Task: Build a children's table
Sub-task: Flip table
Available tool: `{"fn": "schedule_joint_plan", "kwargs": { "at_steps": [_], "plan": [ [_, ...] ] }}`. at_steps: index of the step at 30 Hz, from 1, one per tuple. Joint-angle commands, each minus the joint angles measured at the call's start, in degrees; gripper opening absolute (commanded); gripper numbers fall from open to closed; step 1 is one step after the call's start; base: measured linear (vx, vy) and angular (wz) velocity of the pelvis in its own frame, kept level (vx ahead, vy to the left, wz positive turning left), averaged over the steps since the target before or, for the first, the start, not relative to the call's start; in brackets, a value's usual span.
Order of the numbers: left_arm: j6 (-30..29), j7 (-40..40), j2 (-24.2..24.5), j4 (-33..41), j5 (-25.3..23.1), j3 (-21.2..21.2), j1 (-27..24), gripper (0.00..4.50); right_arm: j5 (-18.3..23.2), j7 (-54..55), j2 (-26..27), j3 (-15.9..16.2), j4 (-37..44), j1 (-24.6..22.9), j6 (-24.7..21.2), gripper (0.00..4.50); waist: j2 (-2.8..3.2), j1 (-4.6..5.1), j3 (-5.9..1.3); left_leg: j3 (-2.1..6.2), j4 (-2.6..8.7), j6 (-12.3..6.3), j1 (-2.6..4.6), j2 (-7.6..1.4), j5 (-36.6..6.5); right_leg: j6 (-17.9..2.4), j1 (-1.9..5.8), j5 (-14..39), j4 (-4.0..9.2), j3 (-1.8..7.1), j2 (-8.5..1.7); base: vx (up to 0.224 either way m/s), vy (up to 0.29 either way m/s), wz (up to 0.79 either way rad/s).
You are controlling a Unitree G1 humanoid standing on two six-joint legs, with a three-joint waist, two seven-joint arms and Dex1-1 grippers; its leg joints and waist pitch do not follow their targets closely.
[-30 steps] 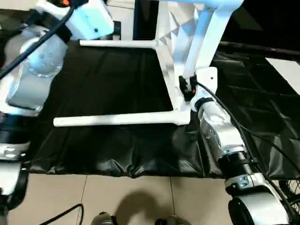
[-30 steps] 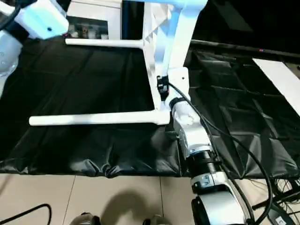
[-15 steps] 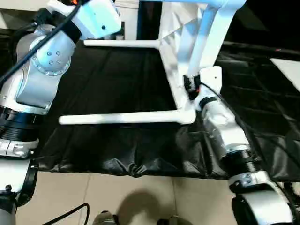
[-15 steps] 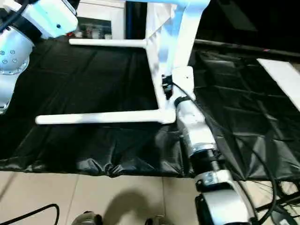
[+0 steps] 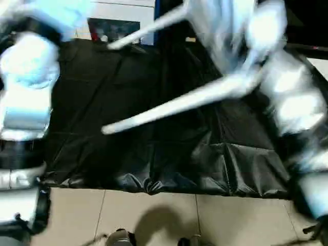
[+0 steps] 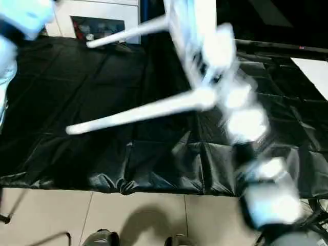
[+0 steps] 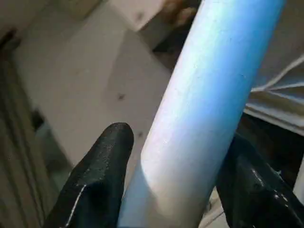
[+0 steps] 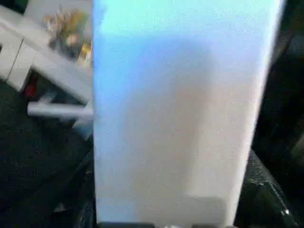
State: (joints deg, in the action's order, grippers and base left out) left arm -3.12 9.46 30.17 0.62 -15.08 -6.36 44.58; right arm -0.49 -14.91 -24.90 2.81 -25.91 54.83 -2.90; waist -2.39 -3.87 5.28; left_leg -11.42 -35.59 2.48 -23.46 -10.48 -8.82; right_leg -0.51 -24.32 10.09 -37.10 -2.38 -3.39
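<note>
White plastic table (image 6: 197, 31) is lifted off the black cloth (image 5: 154, 154), tilted, with two legs (image 5: 179, 105) (image 6: 128, 33) sticking out toward the robot's left. These legs look seated in their corner sockets, so assembly seems well along. How many legs are fitted in all can't be told, since the tabletop is cut off at the frame top. Likely left: any missing legs, then turning it upright.

Left gripper (image 7: 173, 190) has its black fingers (image 7: 102, 166) either side of a white leg (image 7: 204, 104), closed on it or nearly. Right gripper (image 8: 166, 209) holds a flat white part of the table, which one is unclear. Head views are heavily motion-blurred; the right arm (image 6: 246, 123) is a smear. White cabinet (image 6: 97, 20) sits behind.
</note>
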Motion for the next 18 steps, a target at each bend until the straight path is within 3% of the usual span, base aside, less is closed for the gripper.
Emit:
{"fn": "schedule_joint_plan", "kwargs": {
  "at_steps": [1, 4, 5, 6, 7, 9, 10, 11, 13, 14, 18],
  "plan": [
    [-5.10, -2.66, -1.42, -1.12, 5.07, -5.78, -2.42, 2.50, -0.51, 1.17, -4.34, -4.85, 1.16, 3.95, 1.67, 1.93, -0.67, 0.03, -5.52, 0.98, 3.05, 0.78, 1.83, -2.13, -10.79, -9.84, 2.81, 12.02, 4.07, 2.40, -3.84, 0.000, 0.000, 0.00],
    [-6.93, -2.70, -4.05, 1.43, 9.69, -8.97, -6.08, 2.32, -0.82, -1.30, -6.90, -4.55, 0.80, 9.02, 1.72, 1.91, -0.72, 0.31, -5.41, 1.15, 3.13, 0.93, 1.66, -2.32, -12.00, -9.58, 2.72, 13.16, 4.17, 2.27, -3.81, 0.000, 0.000, 0.00],
    [-7.83, -2.70, -5.38, 2.62, 11.37, -10.10, -8.35, 2.29, -1.17, -2.65, -7.76, -4.03, 1.02, 10.73, 1.81, 1.91, -1.01, 0.46, -5.40, 1.01, 3.07, 0.85, 1.78, -2.33, -12.32, -9.30, 2.46, 13.42, 4.40, 2.29, -3.61, 0.000, 0.000, 0.00],
    [-9.38, -2.99, -7.26, 4.25, 12.05, -11.05, -12.15, 2.27, -1.22, -5.17, -8.65, -3.12, 1.33, 12.67, 0.85, 1.91, -0.82, 0.67, -5.52, 1.22, 3.10, 1.10, 1.72, -2.47, -12.39, -9.60, 2.59, 12.63, 4.03, 2.22, -3.70, 0.000, 0.000, 0.00],
    [-9.38, -2.99, -7.26, 4.25, 12.05, -11.05, -12.15, 2.24, -1.22, -5.17, -8.65, -3.12, 1.33, 12.67, 0.85, 1.91, -1.16, 0.88, -5.41, 1.25, 3.08, 0.87, 1.63, -2.63, -12.74, -9.57, 2.62, 12.21, 4.18, 2.23, -3.70, 0.000, 0.000, 0.00],
    [-10.60, -3.21, -8.61, 5.65, 11.51, -11.22, -15.12, 2.21, -0.84, -8.64, -9.29, -1.83, 1.73, 13.52, -0.63, 1.91, -1.29, 1.06, -5.37, 1.20, 3.03, 0.40, 1.64, -2.58, -13.16, -9.21, 2.60, 12.66, 4.27, 2.26, -3.62, 0.000, 0.000, 0.00],
    [-10.91, -3.20, -8.92, 6.09, 11.22, -11.15, -15.75, 2.18, -0.61, -10.11, -9.50, -1.27, 1.89, 13.52, -1.07, 1.91, -1.14, 0.97, -5.22, 1.09, 2.95, 0.37, 1.95, -2.57, -14.34, -8.86, 2.10, 14.10, 4.56, 2.36, -3.57, 0.000, 0.000, 0.00],
    [-11.27, -2.89, -9.12, 6.77, 10.69, -10.41, -16.53, 2.18, -1.22, -10.74, -9.61, -0.53, 1.60, 13.34, -0.88, 1.91, -1.51, 0.87, -5.15, 1.14, 3.02, 0.49, 2.13, -2.68, -15.28, -8.52, 1.98, 16.03, 4.71, 2.30, -3.65, 0.000, 0.000, 0.00],
    [-11.26, -2.62, -9.37, 7.15, 10.21, -9.28, -17.14, 2.12, -1.20, -12.36, -9.26, 0.42, 1.18, 12.80, -0.85, 1.91, -1.31, 0.95, -4.95, 1.28, 3.17, 1.63, 2.36, -2.77, -17.58, -7.74, 1.64, 18.37, 5.00, 2.26, -3.57, 0.000, 0.000, 0.00],
    [-11.40, -2.46, -8.95, 7.49, 9.77, -7.83, -17.53, 2.10, -1.66, -13.14, -8.70, 1.26, 0.68, 12.24, -0.37, 2.47, -1.61, 0.99, -5.05, 1.39, 3.30, 2.36, 2.54, -2.80, -19.08, -7.16, 1.51, 19.15, 5.07, 2.19, -3.46, 0.000, 0.000, 0.00],
    [-11.36, -2.36, -8.32, 7.73, 9.20, -7.30, -17.52, 2.04, -0.94, -14.06, -7.92, 1.29, 0.96, 12.12, -0.37, 2.66, -1.72, 1.20, -5.12, 1.71, 3.44, 3.80, 2.79, -2.74, -23.17, -6.02, 1.12, 20.66, 5.15, 2.11, -3.43, 0.000, 0.000, 0.00]
  ]
}}
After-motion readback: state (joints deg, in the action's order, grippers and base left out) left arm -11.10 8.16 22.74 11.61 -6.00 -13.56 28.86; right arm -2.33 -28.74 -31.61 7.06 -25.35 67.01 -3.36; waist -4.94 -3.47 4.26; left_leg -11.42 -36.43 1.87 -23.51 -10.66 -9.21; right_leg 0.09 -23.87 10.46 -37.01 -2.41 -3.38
